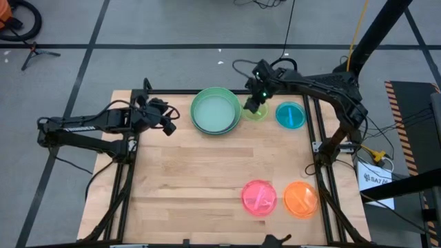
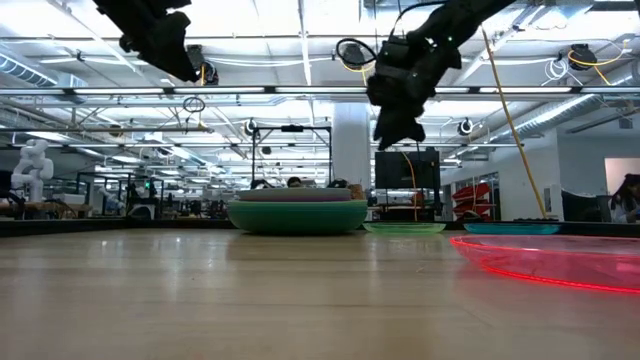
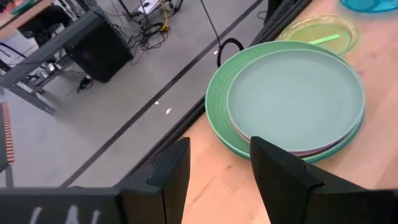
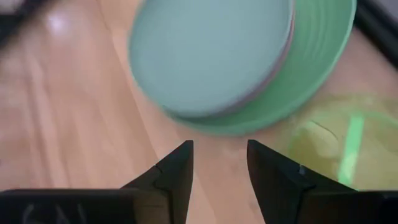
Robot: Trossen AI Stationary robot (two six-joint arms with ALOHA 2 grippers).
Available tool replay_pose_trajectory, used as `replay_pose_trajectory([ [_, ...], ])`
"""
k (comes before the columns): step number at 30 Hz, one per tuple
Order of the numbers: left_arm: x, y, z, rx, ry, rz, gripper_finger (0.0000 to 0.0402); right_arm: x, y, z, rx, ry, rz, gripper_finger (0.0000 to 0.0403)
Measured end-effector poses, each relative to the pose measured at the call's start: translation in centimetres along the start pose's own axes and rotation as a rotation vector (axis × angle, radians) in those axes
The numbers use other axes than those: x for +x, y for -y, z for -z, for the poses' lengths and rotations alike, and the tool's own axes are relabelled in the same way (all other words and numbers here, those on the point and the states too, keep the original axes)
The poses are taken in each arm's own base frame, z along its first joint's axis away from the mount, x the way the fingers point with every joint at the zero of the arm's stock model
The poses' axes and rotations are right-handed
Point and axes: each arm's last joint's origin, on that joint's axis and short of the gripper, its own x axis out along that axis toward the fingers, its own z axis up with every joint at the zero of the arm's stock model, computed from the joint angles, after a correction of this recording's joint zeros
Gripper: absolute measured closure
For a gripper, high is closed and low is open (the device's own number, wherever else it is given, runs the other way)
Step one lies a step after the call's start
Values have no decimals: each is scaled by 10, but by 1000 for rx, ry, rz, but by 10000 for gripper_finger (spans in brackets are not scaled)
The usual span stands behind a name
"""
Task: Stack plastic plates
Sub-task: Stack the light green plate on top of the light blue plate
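**Stacked plates at the far edge, small ones scattered**

No brand or label can be read on the plates; a white sheet (image 1: 376,180) with dark print lies on the floor right of the counter, its wording too small to make out.

The stack of larger plates (image 1: 216,111) sits at the far middle of the wooden counter (image 1: 207,172), a mint plate on top, a purple rim just under it and a wider green plate below, as the left wrist view shows. Just beside it on the right lies the translucent lime plate (image 1: 255,112), then the blue plate (image 1: 290,115). Well apart, near the front right, the hot pink plate (image 1: 260,198) and orange plate (image 1: 300,199) lie side by side.

The right claw (image 1: 254,105) hangs above the gap between the stack and the lime plate, fingers parted and holding nothing. The left claw (image 1: 167,125) hovers left of the stack, also spread and empty. Black frame rails border the counter, and cables trail over the grey floor behind.
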Motion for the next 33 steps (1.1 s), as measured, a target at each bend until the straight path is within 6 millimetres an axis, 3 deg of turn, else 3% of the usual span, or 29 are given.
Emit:
replay_pose_trajectory([
  [6,-3,4,2,-2,-2,22,229,15,-12,21,-295,-160,40,261],
  [10,-5,6,4,3,-11,33,229,33,-5,40,-435,-211,39,261],
  [18,-8,8,6,16,-9,16,229,65,26,71,-478,-162,297,261],
  [33,-8,8,6,18,-1,-14,229,92,38,83,-414,-169,308,261],
])
